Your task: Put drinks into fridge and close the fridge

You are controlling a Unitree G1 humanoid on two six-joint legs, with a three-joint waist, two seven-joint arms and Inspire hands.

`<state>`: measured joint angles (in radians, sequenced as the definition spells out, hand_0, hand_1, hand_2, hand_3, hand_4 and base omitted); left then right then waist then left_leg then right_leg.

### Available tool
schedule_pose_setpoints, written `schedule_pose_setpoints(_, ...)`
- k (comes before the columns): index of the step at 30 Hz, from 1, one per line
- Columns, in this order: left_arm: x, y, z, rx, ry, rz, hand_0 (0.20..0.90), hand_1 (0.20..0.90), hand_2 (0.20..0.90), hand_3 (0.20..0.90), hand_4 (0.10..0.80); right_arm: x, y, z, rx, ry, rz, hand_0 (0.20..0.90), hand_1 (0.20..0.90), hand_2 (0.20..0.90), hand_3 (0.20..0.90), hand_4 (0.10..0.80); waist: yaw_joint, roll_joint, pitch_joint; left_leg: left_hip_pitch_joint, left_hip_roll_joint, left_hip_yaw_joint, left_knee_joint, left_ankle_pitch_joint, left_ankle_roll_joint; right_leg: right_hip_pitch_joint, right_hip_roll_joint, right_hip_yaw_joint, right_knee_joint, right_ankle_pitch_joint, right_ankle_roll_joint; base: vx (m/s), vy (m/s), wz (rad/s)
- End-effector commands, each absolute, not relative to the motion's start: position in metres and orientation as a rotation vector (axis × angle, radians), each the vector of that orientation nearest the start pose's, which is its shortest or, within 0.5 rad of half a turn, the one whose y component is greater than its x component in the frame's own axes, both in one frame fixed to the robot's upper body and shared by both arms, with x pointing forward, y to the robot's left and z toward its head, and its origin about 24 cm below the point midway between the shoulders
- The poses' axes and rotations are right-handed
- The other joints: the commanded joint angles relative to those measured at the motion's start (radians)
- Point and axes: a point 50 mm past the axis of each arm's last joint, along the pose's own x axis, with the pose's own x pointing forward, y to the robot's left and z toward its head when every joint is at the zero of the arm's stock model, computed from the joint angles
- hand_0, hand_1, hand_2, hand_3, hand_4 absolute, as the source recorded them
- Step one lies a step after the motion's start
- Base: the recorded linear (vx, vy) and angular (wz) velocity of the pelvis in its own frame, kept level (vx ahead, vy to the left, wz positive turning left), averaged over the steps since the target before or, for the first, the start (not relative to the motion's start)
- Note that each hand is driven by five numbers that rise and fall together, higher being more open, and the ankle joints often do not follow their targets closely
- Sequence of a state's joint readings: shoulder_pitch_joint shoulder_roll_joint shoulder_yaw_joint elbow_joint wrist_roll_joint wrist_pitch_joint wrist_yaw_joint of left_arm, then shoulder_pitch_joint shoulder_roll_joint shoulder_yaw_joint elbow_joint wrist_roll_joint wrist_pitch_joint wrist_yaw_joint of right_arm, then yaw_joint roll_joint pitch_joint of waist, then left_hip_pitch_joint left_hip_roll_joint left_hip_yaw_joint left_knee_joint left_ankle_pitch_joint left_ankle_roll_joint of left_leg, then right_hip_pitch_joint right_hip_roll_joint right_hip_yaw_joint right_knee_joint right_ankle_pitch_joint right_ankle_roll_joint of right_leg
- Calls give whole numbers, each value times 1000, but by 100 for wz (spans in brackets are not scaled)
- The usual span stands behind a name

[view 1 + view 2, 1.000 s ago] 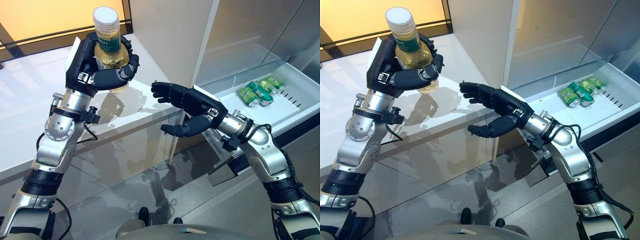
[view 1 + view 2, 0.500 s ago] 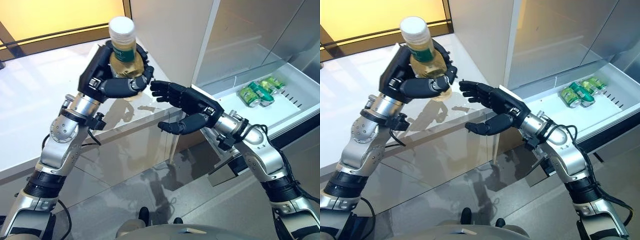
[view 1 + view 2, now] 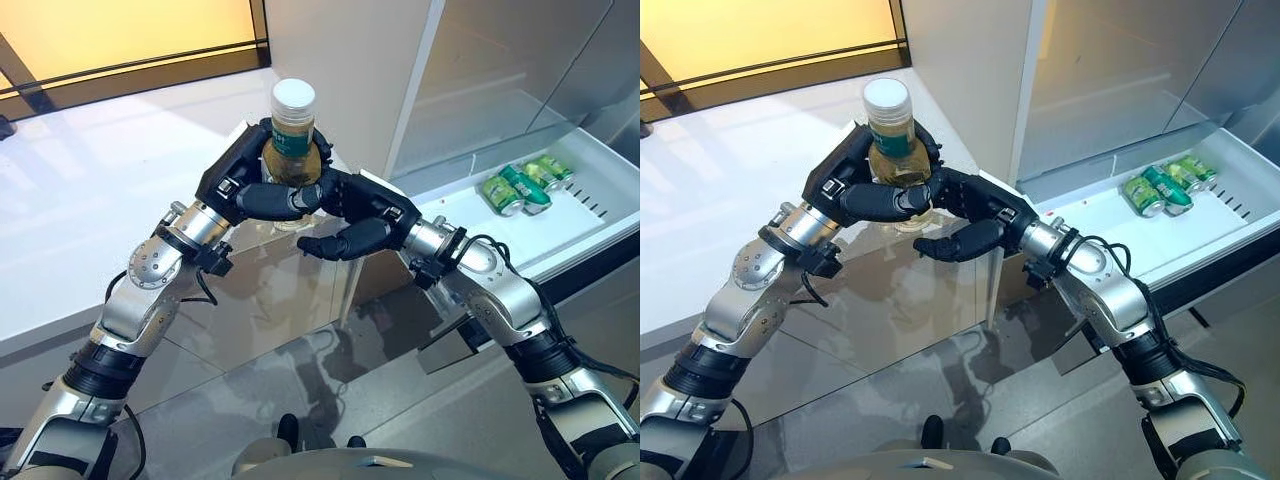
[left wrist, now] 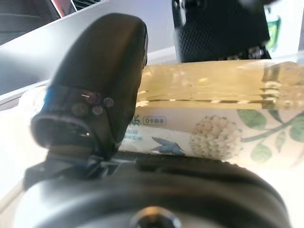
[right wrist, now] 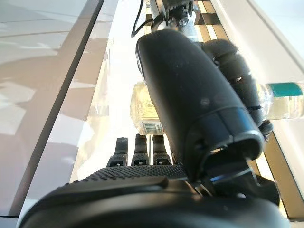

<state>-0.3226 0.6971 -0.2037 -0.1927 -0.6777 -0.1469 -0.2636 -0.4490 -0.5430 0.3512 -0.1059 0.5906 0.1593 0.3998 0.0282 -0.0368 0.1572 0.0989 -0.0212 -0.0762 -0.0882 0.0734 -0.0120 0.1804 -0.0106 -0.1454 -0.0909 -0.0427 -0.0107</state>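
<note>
Bottle — upright at upper centre of the frame, long axis vertical, clamped in the curled fingers of the left hand. Right hand — just right of it, fingers spread beside its base. Fridge drawer lies open at right.
</note>
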Motion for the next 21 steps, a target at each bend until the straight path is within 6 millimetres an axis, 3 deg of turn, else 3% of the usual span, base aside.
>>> schedule_pose_setpoints(1, 264, 144, 264, -46, -860, -743, 300, 300, 300, 200, 100, 299, -91, 199, -50, -362, 917, 900, 900, 900, 900, 800, 10, 19, -148, 20, -41, -20, 1, -95, 9, -54, -32, 17, 14, 51, 87, 0, 0, 0)
schedule_pose_setpoints(21, 263, 123, 265, -143, -826, -896, 300, 300, 300, 200, 100, 306, -68, 203, 0, -335, 934, 900, 900, 900, 900, 800, 24, 15, -153, 23, -45, -32, 1, -96, 13, -49, -33, 7, 13, 50, 82, 0, 0, 0)
